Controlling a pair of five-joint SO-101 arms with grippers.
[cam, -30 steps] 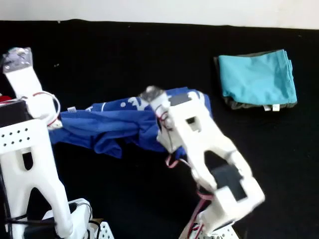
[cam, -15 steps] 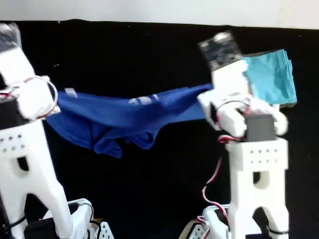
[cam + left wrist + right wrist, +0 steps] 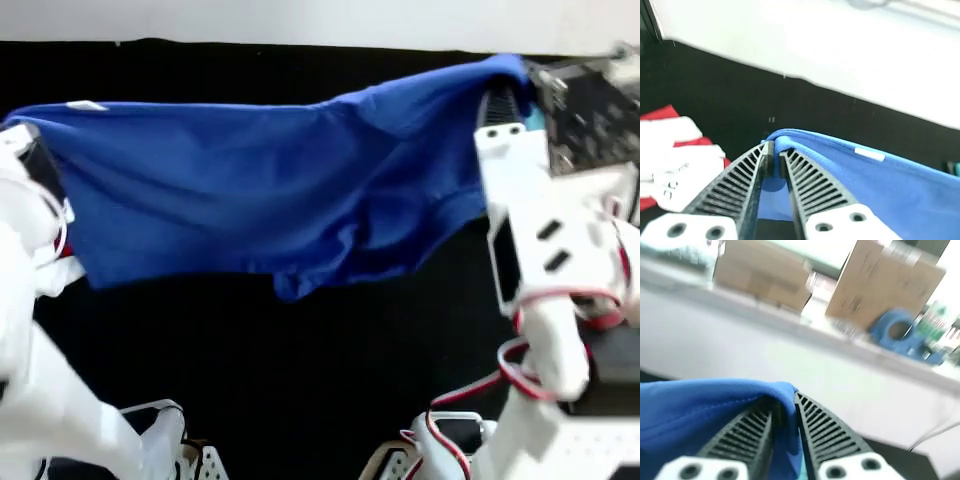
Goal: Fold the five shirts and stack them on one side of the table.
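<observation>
Near: the left gripper [image 3: 774, 156] and the right gripper [image 3: 785, 407], two in all, each with jaws pinching the top edge of one blue shirt [image 3: 250, 190] at opposite ends. The shirt hangs spread between them, lifted above the black table [image 3: 300, 380]. Beside its left end, one red-and-white shirt [image 3: 670, 160] lies on the table. Far beyond its right end stand two cardboard boxes [image 3: 760, 275].
</observation>
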